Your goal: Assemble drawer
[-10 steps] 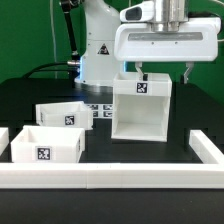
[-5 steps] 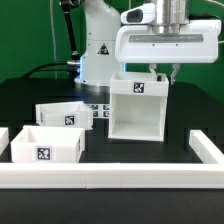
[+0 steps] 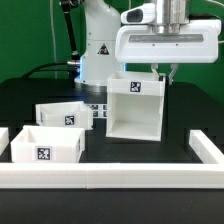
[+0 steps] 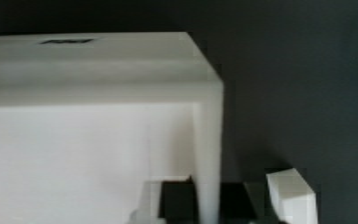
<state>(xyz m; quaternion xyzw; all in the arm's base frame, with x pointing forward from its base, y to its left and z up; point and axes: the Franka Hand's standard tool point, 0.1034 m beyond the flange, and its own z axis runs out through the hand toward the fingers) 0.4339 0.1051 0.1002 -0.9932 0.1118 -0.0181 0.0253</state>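
White plastic casing (image 3: 135, 108) of the drawer stood roughly dead centre of the black table (image 3: 185, 125) in the exterior view, open face toward the camera, tag on its upper front edge, and it looked a bit tilted rather than square. The gripper (image 3: 163, 73) was down at the casing's 1 o'clock corner. In the wrist view the gripper (image 4: 229, 200) had the thin side wall of the casing (image 4: 87, 100) running between its fingers, one white finger (image 4: 286, 195) on the outside with a dark gap showing next to the wall, and it was actually clamped, not just straddling. The two trays sat loose. The rear tray (image 3: 62, 115) was at 9 o'clock from the casing and the front tray (image 3: 45, 146) at 8 o'clock, just in front of the rear one, both tags facing the camera. A sliver of the marker board (image 3: 97, 111) peeked out between the rear tray and the casing. The border rail (image 3: 110, 178) ran across at 6 o'clock, and the arm base (image 3: 100, 50) was back at 11 o'clock.
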